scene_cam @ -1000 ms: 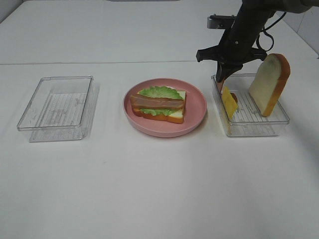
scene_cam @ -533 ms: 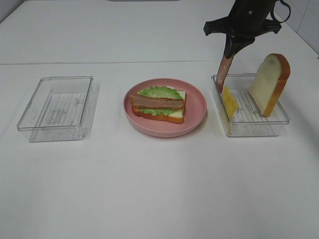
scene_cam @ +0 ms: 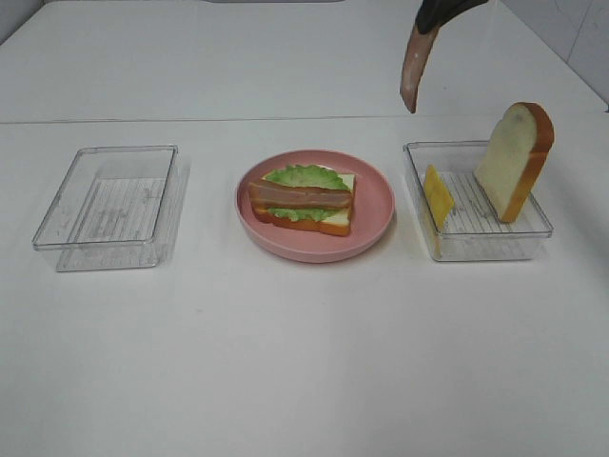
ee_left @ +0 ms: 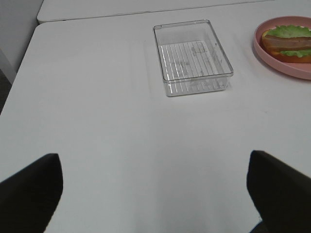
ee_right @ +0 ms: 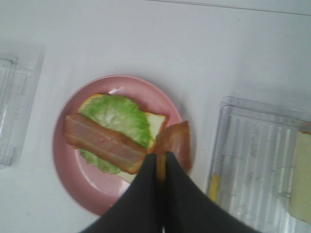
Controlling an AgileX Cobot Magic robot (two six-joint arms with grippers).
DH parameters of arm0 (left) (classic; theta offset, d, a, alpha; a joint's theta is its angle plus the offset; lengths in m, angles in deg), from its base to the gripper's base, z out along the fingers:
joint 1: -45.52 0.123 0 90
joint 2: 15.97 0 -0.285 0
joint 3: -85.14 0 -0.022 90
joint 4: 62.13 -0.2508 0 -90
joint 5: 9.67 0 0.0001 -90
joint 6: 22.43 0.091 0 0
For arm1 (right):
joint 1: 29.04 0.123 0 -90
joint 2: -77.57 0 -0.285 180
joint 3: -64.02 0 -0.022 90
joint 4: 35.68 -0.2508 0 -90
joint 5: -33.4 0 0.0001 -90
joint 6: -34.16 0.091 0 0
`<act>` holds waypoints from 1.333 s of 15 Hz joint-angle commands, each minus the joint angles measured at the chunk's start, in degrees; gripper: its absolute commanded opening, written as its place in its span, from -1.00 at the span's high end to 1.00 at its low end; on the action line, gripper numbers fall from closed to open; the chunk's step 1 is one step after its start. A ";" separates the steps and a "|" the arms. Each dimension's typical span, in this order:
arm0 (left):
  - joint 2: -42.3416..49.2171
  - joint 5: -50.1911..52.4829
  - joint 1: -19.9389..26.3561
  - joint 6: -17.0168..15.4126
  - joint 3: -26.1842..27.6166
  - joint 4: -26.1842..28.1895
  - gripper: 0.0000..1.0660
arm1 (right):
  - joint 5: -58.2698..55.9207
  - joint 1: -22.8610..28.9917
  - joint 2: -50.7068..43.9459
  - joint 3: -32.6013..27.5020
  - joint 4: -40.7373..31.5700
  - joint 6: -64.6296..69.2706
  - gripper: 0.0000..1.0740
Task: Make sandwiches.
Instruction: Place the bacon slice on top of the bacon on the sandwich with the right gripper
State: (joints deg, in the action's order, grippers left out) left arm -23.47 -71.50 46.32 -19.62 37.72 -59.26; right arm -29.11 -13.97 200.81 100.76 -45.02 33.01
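The partial sandwich (scene_cam: 303, 200) lies on the pink plate (scene_cam: 379, 195): bread, cheese, green lettuce and one bacon strip on top. My right gripper (scene_cam: 433, 19) is high above the right tray, shut on a second bacon strip (scene_cam: 413, 67) that hangs down from it. In the right wrist view the shut gripper (ee_right: 159, 167) pinches that bacon strip (ee_right: 175, 141) over the plate's (ee_right: 73, 160) edge, beside the sandwich (ee_right: 112, 131). My left gripper (ee_left: 155, 204) is open and empty, high over bare table, and does not show in the exterior view.
The right clear tray (scene_cam: 476, 243) holds a yellow cheese slice (scene_cam: 438, 195) and an upright bread slice (scene_cam: 515, 160). An empty clear tray (scene_cam: 109, 205) stands at the left and also shows in the left wrist view (ee_left: 192, 56).
My right gripper has risen out of the right tray, lifting the bacon strip clear of it. The cheese and bread slice stay in the tray.
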 commanded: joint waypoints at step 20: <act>0.80 0.23 0.00 -0.29 -0.11 0.23 -0.78 | 14.15 16.67 19.65 0.00 11.86 -1.43 1.00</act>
State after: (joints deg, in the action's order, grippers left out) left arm -23.47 -71.50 46.32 -19.62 37.72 -59.26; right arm -15.65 2.88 220.29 100.76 -33.67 31.58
